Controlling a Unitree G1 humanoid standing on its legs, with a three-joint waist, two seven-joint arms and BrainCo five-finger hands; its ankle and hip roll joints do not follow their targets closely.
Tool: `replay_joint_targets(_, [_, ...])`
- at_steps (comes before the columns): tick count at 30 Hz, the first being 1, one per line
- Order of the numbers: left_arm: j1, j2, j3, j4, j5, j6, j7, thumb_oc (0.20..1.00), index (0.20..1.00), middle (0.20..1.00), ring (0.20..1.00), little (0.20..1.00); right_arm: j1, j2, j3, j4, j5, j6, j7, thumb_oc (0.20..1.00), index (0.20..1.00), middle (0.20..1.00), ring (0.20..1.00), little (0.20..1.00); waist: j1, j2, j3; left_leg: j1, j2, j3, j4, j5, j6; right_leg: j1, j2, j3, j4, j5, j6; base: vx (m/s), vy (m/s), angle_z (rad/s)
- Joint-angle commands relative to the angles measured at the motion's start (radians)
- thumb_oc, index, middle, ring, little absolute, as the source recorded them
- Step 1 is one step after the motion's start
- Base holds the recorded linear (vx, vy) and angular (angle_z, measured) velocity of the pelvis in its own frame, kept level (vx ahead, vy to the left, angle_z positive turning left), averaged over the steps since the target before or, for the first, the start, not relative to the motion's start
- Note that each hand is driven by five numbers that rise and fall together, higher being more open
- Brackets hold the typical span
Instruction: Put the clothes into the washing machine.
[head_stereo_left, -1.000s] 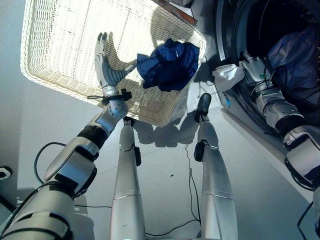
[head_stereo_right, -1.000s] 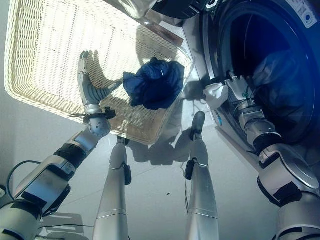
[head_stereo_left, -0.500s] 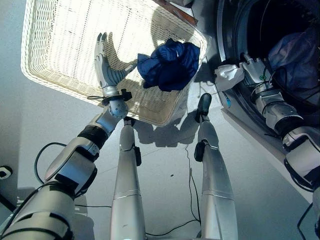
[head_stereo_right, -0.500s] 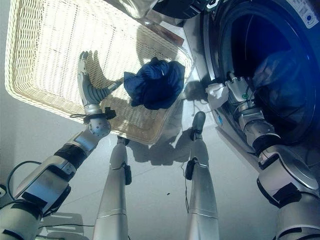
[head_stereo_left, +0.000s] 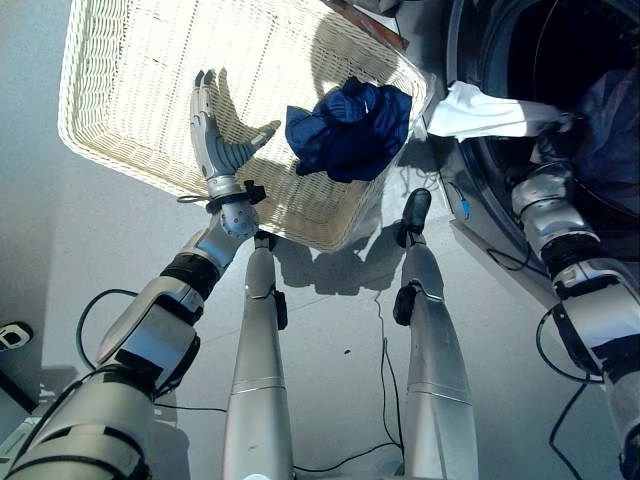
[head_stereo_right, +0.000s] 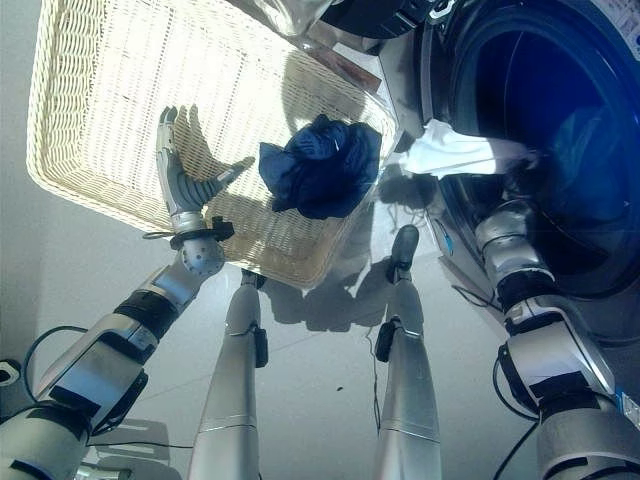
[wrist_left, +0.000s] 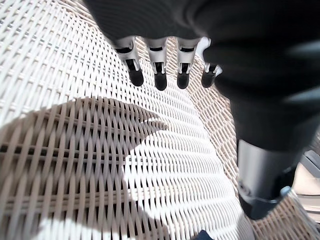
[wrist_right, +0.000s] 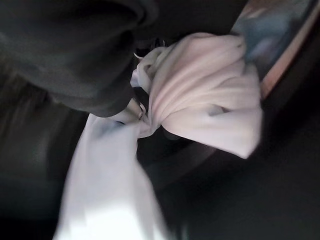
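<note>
Right robot hand (wrist_right: 131, 107) clenched on the white cloth (head_stereo_left: 490, 108), reaching into the washing machine (head_stereo_right: 560, 130); cloth's tail trails over the door rim and may snag; left robot hand (head_stereo_left: 215, 135) relaxed open above basket (head_stereo_left: 120, 150), blue garment (head_stereo_left: 350, 130) waiting inside.

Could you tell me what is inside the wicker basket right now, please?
One crumpled dark blue garment lies at the right side of the basket. The left hand hovers open over bare weave beside it. Whatever lies beneath the garment is covered.
</note>
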Motion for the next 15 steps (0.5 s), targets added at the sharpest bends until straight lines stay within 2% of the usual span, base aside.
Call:
replay_joint_targets(1, [0.054,0.030,0.061,-0.065,0.038,-0.023,0.028,1.000,1.000,1.000,1.000,1.000,-0.007,-0.127,-0.003,-0.040,0.160,-0.134,-0.136,0.200,0.200,0.200,0.200,0.200,-0.028,0.014,-0.016,-0.007,-0.042,-0.020,0.002,-0.040,0.063,0.008,0.055,-0.023,0.026,0.012,0.078,0.00,0.000,0.00])
replay_joint_targets(2, [0.071,0.054,0.061,-0.083,0.025,-0.024,0.023,1.000,1.000,1.000,1.000,1.000,-0.020,-0.166,-0.015,-0.051,0.234,-0.179,-0.168,0.200,0.200,0.200,0.200,0.200,-0.028,0.004,-0.016,0.000,-0.039,-0.023,-0.001,-0.043,0.064,0.017,0.059,-0.028,0.023,0.011,0.079,0.00,0.000,0.00])
replay_joint_targets(4, [0.082,0.077,0.060,-0.094,0.010,-0.028,0.016,1.000,1.000,1.000,1.000,1.000,-0.032,-0.202,-0.021,-0.050,0.291,-0.202,-0.183,0.200,0.200,0.200,0.200,0.200,-0.028,-0.004,-0.016,0.005,-0.037,-0.025,-0.002,-0.045,0.064,0.024,0.062,-0.031,0.022,0.009,0.079,0.00,0.000,0.00])
replay_joint_targets(6, [0.101,0.106,0.060,-0.108,-0.001,-0.043,0.007,1.000,1.000,1.000,1.000,1.000,-0.043,-0.261,-0.032,-0.034,0.383,-0.271,-0.218,0.200,0.200,0.200,0.200,0.200,-0.030,-0.017,-0.016,0.013,-0.032,-0.029,-0.007,-0.046,0.064,0.036,0.066,-0.034,0.017,0.008,0.079,0.00,0.000,0.00])
replay_joint_targets(10, [0.117,0.144,0.058,-0.127,-0.011,-0.066,-0.025,1.000,1.000,1.000,1.000,1.000,-0.027,-0.320,-0.053,-0.034,0.431,-0.304,-0.286,0.200,0.200,0.200,0.200,0.200,-0.034,-0.034,-0.016,0.022,-0.028,-0.034,-0.009,-0.050,0.068,0.048,0.072,-0.036,0.016,0.007,0.078,0.00,0.000,0.00])
replay_joint_targets(11, [0.116,0.167,0.050,-0.130,-0.012,-0.086,-0.075,1.000,1.000,1.000,1.000,1.000,-0.028,-0.351,-0.054,-0.016,0.458,-0.287,-0.299,0.504,0.504,0.504,0.504,0.504,-0.035,-0.045,-0.016,0.031,-0.028,-0.037,-0.010,-0.052,0.072,0.059,0.075,-0.038,0.015,0.007,0.078,0.00,0.000,0.00])
replay_joint_targets(12, [0.110,0.177,0.041,-0.131,-0.006,-0.090,-0.104,1.000,1.000,1.000,1.000,1.000,-0.035,-0.363,-0.046,0.001,0.488,-0.282,-0.293,0.774,0.774,0.774,0.774,0.774,-0.033,-0.048,-0.016,0.034,-0.029,-0.039,-0.011,-0.052,0.074,0.062,0.075,-0.040,0.013,0.008,0.077,0.00,0.000,0.00])
replay_joint_targets(13, [0.105,0.187,0.032,-0.128,0.001,-0.101,-0.123,1.000,1.000,1.000,1.000,1.000,-0.043,-0.375,-0.040,0.023,0.517,-0.275,-0.270,0.799,0.799,0.799,0.799,0.799,-0.031,-0.049,-0.016,0.034,-0.028,-0.040,-0.012,-0.052,0.075,0.064,0.074,-0.042,0.012,0.008,0.077,0.00,0.000,0.00])
replay_joint_targets(14, [0.086,0.200,0.007,-0.120,0.026,-0.113,-0.159,1.000,1.000,1.000,1.000,1.000,-0.053,-0.387,-0.028,0.063,0.557,-0.247,-0.221,1.000,1.000,1.000,1.000,1.000,-0.029,-0.048,-0.016,0.039,-0.031,-0.042,-0.020,-0.049,0.077,0.070,0.071,-0.044,0.006,0.011,0.078,0.00,0.000,0.00])
replay_joint_targets(15, [0.082,0.201,0.001,-0.119,0.028,-0.115,-0.166,1.000,1.000,1.000,1.000,1.000,-0.053,-0.389,-0.026,0.073,0.566,-0.241,-0.203,1.000,1.000,1.000,1.000,1.000,-0.028,-0.047,-0.016,0.040,-0.032,-0.042,-0.022,-0.048,0.078,0.070,0.071,-0.044,0.005,0.011,0.078,0.00,0.000,0.00])
